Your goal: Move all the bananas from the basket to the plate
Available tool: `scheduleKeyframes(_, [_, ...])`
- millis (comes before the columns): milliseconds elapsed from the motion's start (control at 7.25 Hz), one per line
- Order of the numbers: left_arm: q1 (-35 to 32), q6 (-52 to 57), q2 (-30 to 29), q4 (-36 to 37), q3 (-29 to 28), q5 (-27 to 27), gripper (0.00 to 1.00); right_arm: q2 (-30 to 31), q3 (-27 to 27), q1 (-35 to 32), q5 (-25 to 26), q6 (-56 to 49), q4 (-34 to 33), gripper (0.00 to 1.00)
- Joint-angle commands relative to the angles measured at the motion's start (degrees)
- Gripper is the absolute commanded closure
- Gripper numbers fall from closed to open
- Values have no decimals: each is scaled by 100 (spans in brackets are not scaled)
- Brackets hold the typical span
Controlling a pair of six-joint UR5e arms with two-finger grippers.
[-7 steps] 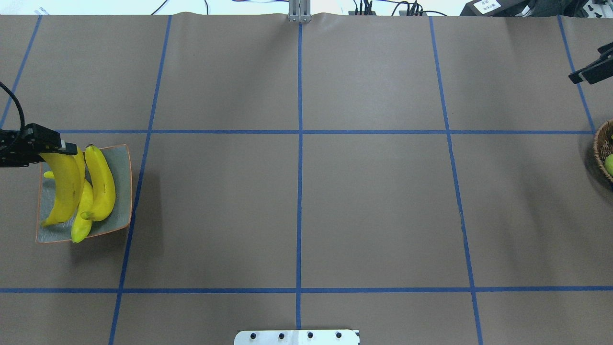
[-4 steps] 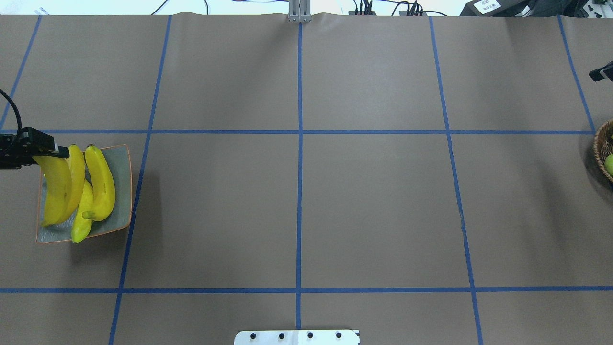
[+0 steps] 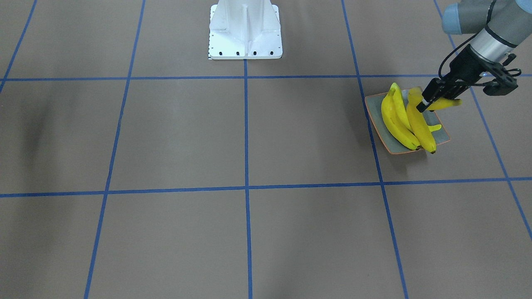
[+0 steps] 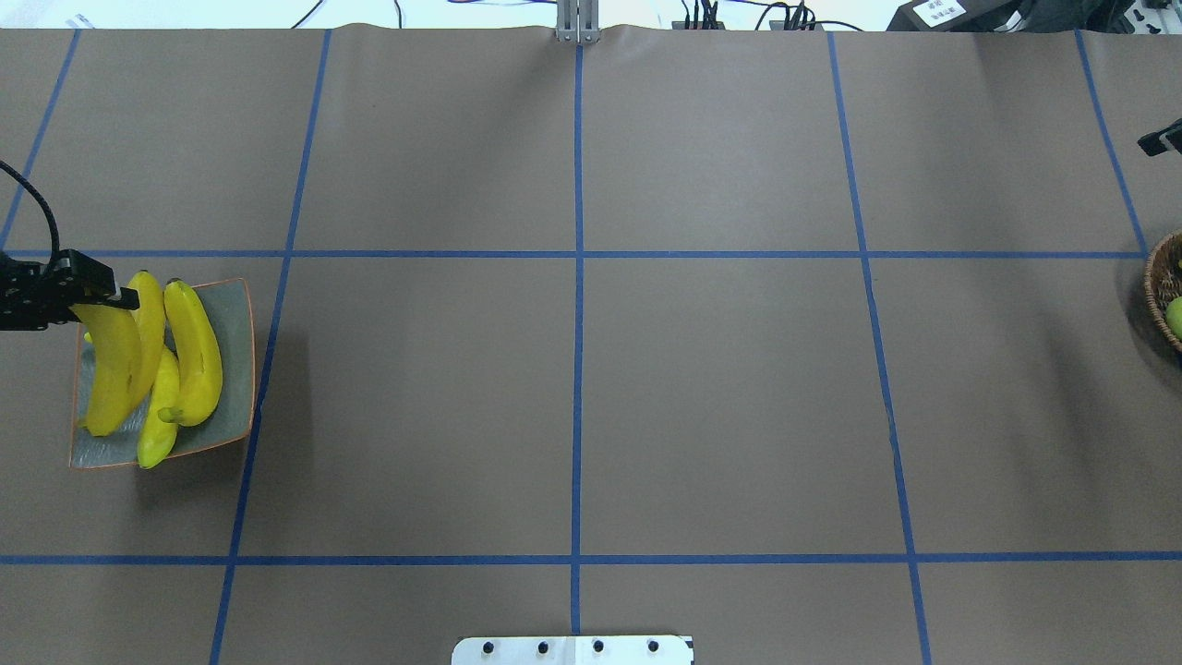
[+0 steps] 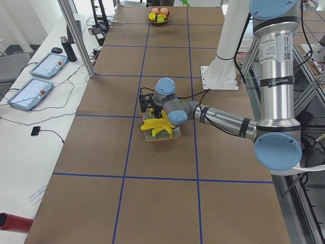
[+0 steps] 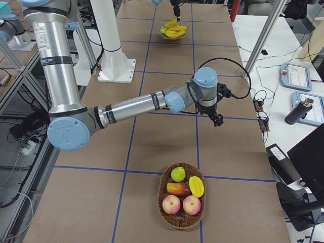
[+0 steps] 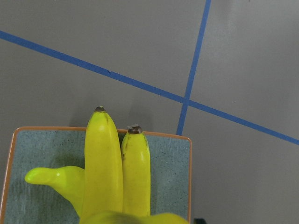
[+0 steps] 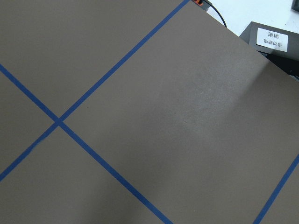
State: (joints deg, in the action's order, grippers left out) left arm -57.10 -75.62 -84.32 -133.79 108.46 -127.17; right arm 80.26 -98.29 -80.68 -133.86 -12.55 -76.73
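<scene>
Open ground: the brown tabletop (image 4: 720,397) lies bare across its middle squares, leaving a broad passage between the plate (image 4: 238,369) at the robot's left edge and the wicker basket (image 4: 1154,282) at its right. Four bananas (image 4: 194,356) crowd the plate. One is clamped in the left tool (image 4: 115,297), which hangs over the plate's far left corner. The white robot pedestal (image 3: 245,29) blocks the near centre edge. The right tool (image 4: 1162,140) hovers beyond the basket, apart from it.

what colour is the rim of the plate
Thin orange, edging the grey-green plate; clearest in the left wrist view.
</scene>
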Motion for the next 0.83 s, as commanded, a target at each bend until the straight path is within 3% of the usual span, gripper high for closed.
scheduleKeyframes(0, [198, 30, -304, -7, -263, 261, 25, -20, 38, 0, 0, 7, 0, 0])
scheduleKeyframes(689, [252, 118, -384, -24, -352, 298, 16, -55, 74, 0, 0, 42, 0, 0])
